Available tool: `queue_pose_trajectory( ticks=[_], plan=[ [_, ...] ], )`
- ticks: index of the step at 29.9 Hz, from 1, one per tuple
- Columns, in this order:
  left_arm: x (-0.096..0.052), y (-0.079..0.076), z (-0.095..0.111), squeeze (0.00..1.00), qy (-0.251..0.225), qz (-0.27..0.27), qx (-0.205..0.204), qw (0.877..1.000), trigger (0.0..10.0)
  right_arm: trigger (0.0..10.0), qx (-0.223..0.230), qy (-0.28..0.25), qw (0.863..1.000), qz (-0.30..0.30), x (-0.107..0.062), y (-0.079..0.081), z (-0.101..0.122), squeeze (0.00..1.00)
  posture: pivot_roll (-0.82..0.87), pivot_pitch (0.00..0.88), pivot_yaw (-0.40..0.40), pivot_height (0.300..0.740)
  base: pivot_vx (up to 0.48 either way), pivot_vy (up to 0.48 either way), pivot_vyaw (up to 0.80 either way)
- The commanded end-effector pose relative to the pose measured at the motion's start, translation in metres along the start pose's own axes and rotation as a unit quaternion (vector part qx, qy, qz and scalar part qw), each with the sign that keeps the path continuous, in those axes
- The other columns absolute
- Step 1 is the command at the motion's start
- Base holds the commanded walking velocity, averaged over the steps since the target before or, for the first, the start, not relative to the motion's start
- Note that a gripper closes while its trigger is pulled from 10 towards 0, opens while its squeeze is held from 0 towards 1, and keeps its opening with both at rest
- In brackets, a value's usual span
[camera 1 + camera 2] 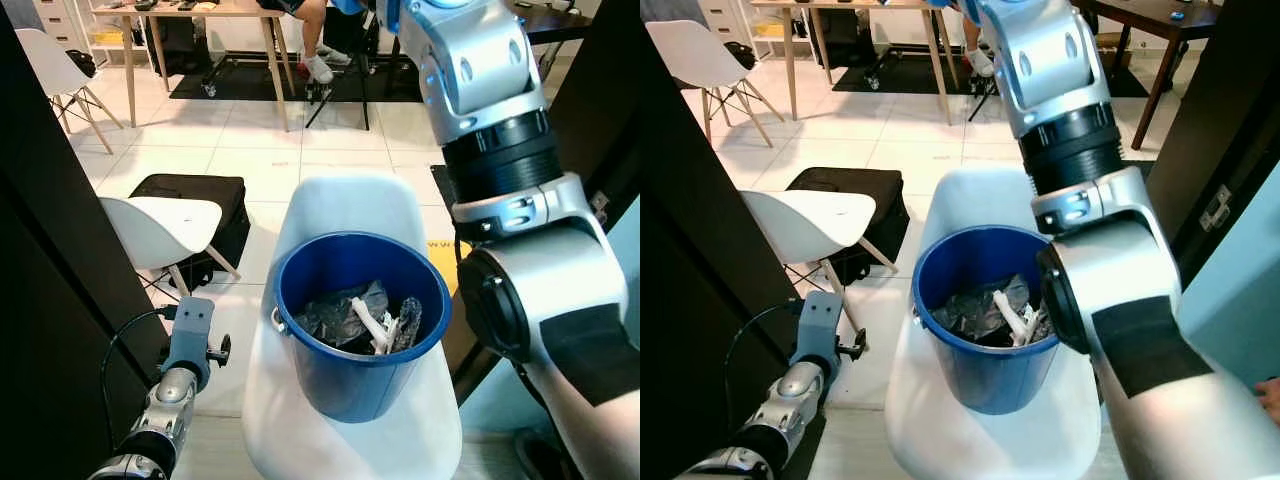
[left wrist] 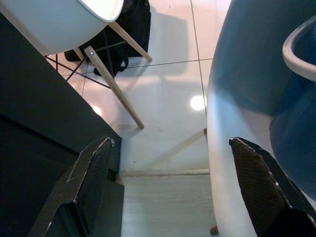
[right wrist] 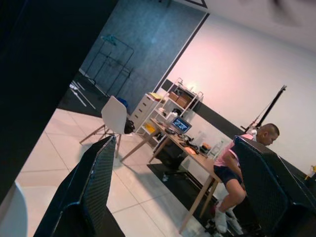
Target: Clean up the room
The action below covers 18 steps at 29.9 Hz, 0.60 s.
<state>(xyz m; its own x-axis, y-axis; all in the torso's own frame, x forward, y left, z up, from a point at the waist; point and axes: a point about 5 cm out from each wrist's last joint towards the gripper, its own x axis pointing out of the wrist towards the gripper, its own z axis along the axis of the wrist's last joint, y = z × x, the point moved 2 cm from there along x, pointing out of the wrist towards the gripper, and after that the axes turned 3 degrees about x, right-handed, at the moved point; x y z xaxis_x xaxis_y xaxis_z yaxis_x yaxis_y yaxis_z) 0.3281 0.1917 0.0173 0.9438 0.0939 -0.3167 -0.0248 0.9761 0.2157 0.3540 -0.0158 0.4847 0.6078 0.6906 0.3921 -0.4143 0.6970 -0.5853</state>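
1. Three white chairs in total. The nearest white chair is right in front and carries the bucket on its seat, a second white chair sits to the left, and a third is way back by the wooden table.
2. One person is sitting at that far table, legs showing in the head views.
3. One black bag lies on the tile floor, behind the second chair.
4. One blue bucket, upright on the near chair's seat. Inside: crumpled dark wrappers and a white piece of trash, touching each other at the bottom.
5. Right gripper is raised up high, pointing across the room, fingers spread wide with nothing between them.
6. Left gripper hangs low beside the near chair's left edge, also spread apart and holding nothing.
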Motion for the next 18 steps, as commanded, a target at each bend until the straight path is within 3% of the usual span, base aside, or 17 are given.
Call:
queue_pose_trajectory(
  ticks=[1, 18],
  plan=[
    [-0.003, 0.0047, -0.0079, 0.0, 0.013, 0.003, 0.007, 1.0, 10.0, 10.0, 0.009, -0.007, 1.0, 0.0, 0.0013, -0.0003, 0.0079, 0.0, -0.06, 0.105, 0.01, 0.74, 0.0, 0.0, 0.0],
    [-0.0038, 0.0, -0.0087, 0.0, 0.013, -0.002, 0.005, 1.0, 10.0, 10.0, 0.013, -0.004, 1.0, -0.003, -0.0026, -0.0021, 0.0075, 0.0, -0.06, 0.091, -0.005, 0.74, 0.0, 0.0, 0.0]
  ],
)
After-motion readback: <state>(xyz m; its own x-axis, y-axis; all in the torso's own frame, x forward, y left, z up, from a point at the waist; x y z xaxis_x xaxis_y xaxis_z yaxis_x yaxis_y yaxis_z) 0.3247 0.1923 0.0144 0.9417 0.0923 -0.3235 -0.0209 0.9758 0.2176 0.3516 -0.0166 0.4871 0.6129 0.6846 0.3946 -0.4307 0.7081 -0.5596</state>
